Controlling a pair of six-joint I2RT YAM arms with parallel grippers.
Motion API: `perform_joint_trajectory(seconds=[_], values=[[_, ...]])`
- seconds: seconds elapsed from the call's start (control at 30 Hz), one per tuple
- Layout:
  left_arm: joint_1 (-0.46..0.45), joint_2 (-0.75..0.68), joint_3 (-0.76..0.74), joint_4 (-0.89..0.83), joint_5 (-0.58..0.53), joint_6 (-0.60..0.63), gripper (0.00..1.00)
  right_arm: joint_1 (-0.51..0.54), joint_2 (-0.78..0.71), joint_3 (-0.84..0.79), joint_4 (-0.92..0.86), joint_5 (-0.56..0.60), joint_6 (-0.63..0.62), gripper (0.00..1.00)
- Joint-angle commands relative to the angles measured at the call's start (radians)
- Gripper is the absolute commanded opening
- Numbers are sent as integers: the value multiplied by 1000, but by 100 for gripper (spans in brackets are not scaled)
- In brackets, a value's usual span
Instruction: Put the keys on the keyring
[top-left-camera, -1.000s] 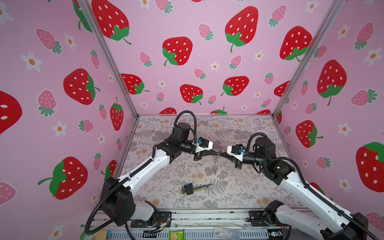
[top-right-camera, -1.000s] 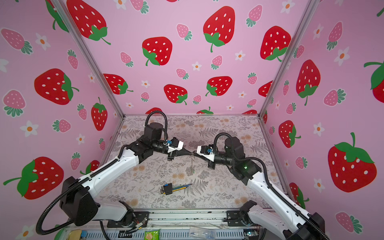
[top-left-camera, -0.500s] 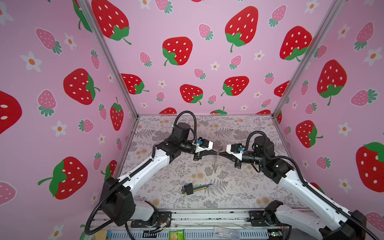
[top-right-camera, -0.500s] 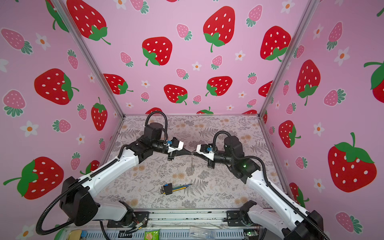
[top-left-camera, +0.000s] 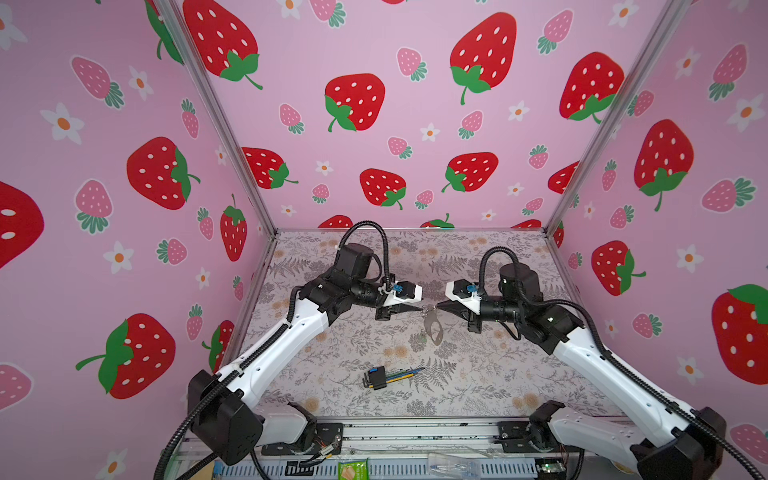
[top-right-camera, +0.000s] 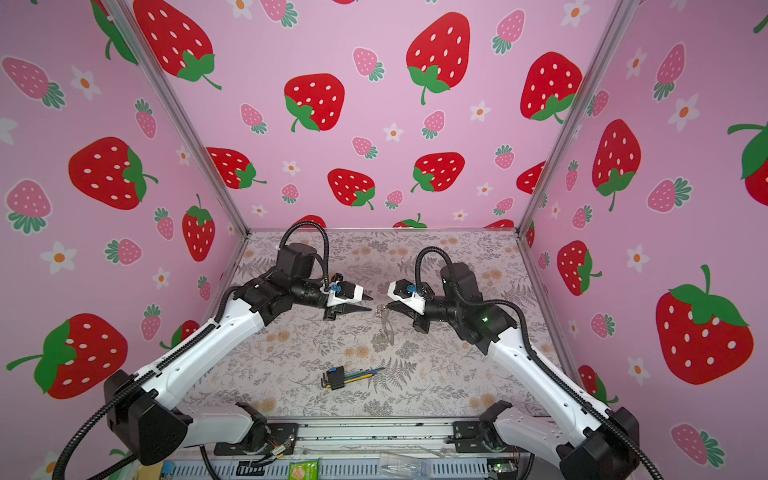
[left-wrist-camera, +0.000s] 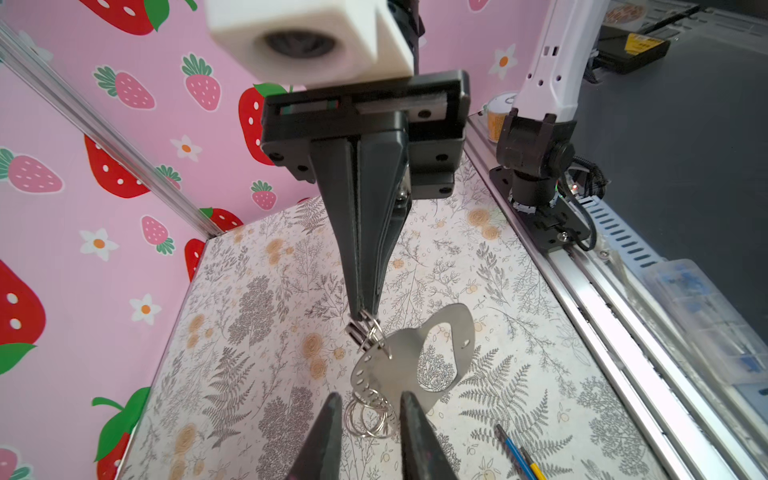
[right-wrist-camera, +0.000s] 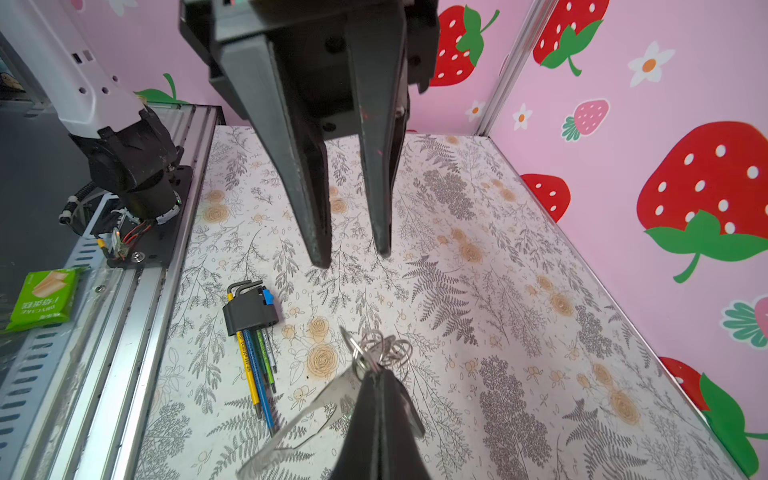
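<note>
1. Keyring (left-wrist-camera: 384, 372): a flat silvery plate with an oval cut-out and small split rings. Hanging in mid-air above the floral table (right-wrist-camera: 519, 291), between the two grippers, resting on nothing.
2. Held at one end only. Right gripper (left-wrist-camera: 363, 313) pressed together on the small rings at the plate's upper end, leaving the plate to dangle. A further ring cluster (left-wrist-camera: 370, 417) faces the other arm, which reads as a way of presenting the loose rings to it.
3. Left gripper (left-wrist-camera: 370, 401) spread, its fingers short of that cluster, gripping nothing.
4. Judged a hand-over or re-grip step, kept up off the table so both arms can meet tip to tip.
5. Keys: not made out in any view. No black or green tag picked out for certain, so no telling whether any is threaded yet.
6. Left wrist view:
   - Gives the plate face-on, with the cut-out, both ring groups and the closed right jaws.
7. Right wrist view:
   - Shows the plate only edge-on and blurred.
   - Shows plainly the gap between the left fingers (right-wrist-camera: 307, 199).
   - Also shows the hex wrench set (right-wrist-camera: 251, 316) lying on the table, well apart from the action.
8. Both top views: everything tiny. Gripper tips nearly meeting and the plate hanging below them, nothing finer.
</note>
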Motion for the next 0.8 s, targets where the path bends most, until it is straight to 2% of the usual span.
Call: perform_joint_trajectory(seconds=[0.0,0.2,0.5,0.77], values=[[-12,-13,52,-85,-78,49,30,-4,20,60,-129,11,-24,0],[-61,-14,70,-34,-148,-41,31,-4,35,100,-173,35,-6,0],[-109,-10,32,41,-149,-236,27,-4,40,86,-138,19,22,0],[-129,-8,0,80,-153,-338,30,-4,46,74,-115,17,34,0]])
